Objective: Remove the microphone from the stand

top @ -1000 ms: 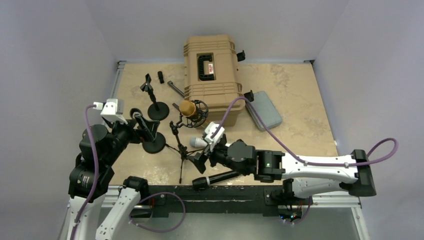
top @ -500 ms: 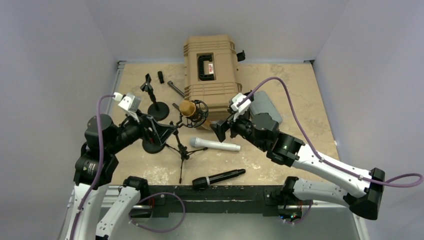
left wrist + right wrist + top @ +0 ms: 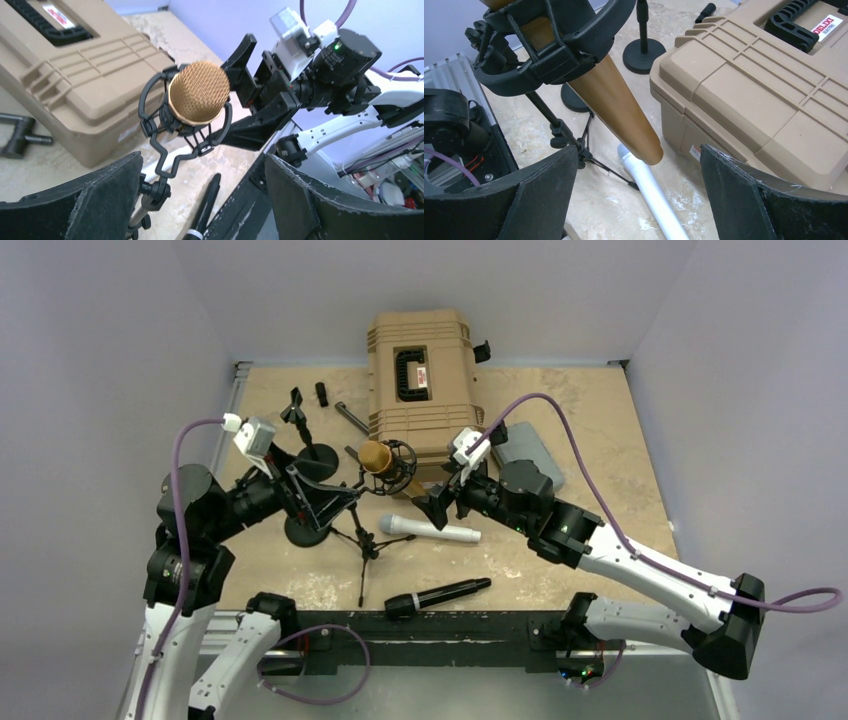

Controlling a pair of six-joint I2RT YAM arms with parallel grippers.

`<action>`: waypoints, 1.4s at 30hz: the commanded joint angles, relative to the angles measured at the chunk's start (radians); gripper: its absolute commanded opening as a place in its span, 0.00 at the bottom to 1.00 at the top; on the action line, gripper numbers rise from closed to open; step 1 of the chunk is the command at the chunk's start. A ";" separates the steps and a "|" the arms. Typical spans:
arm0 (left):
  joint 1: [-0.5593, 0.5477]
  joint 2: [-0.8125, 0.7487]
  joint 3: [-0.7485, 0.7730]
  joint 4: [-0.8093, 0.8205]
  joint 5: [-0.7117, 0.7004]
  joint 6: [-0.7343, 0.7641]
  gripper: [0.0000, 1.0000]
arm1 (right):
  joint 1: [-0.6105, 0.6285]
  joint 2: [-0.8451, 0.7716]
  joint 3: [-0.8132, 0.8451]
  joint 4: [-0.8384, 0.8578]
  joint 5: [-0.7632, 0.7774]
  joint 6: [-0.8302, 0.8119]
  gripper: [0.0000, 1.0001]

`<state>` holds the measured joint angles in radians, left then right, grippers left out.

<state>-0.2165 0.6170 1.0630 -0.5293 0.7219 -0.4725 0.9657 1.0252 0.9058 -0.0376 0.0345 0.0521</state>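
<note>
A gold microphone [image 3: 377, 456] sits in a black shock mount [image 3: 398, 466] on a black tripod stand [image 3: 363, 538]. My left gripper [image 3: 338, 502] is open, just left of the stand's pole. In the left wrist view the microphone's mesh head [image 3: 199, 92] stands above my open left gripper [image 3: 200, 200]. My right gripper [image 3: 434, 504] is open, just right of the microphone's tail. In the right wrist view the gold body [image 3: 616, 107] slants down and its tail ends above my open right gripper [image 3: 639, 195], touching neither finger.
A white microphone [image 3: 430, 530] lies on the table under the right gripper and shows in the right wrist view [image 3: 659, 200]. A black microphone [image 3: 437, 597] lies near the front edge. A tan case [image 3: 420, 380], a grey pouch [image 3: 530, 460] and two round-based stands [image 3: 318, 460] [image 3: 305, 531] are nearby.
My right gripper left the white microphone on the table and swung back to the gold microphone's tail. My left gripper moved right toward the tripod stand.
</note>
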 commanded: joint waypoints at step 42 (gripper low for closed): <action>-0.449 0.237 0.247 -0.025 -0.566 0.126 0.21 | -0.002 -0.124 -0.054 0.015 0.098 0.092 0.86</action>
<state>-0.6582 0.8650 1.2198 -0.5415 0.1493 -0.4007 0.9657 0.9081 0.8577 -0.0528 0.1139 0.1375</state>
